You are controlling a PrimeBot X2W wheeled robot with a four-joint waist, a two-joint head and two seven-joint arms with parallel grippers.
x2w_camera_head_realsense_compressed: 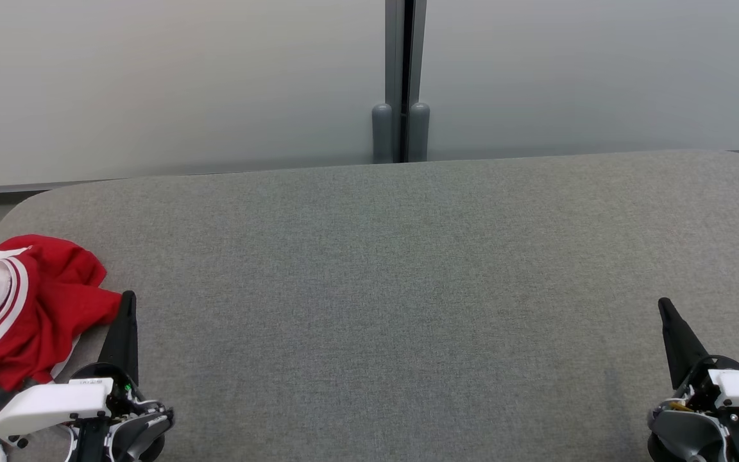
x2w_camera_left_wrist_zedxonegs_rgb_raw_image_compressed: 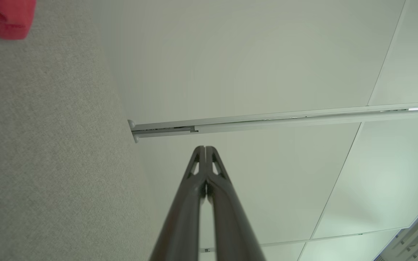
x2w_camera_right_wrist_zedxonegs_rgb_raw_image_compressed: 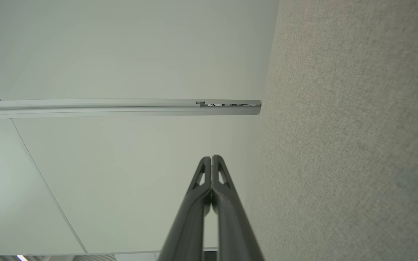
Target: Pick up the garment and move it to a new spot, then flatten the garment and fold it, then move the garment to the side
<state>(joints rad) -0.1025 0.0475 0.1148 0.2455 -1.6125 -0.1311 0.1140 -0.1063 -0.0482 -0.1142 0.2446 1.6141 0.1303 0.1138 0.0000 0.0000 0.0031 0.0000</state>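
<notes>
Red-and-white garment (x2w_camera_head_realsense_compressed: 16, 314) sits crumpled at the left end of the grey upholstered surface (x2w_camera_head_realsense_compressed: 376, 289), right beside the left gripper (x2w_camera_head_realsense_compressed: 128, 298) (fingers pressed together, nothing in them). The right gripper (x2w_camera_head_realsense_compressed: 664, 304) is well apart at the other end, pinched closed and empty too.

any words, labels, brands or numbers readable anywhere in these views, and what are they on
Nothing here can be read as text.
Small dark print on the white casing behind the left gripper, head view: too small and blurred to read.
Garment: red with white stripes, no lettering showing.
Grey cushion: no text.
</notes>
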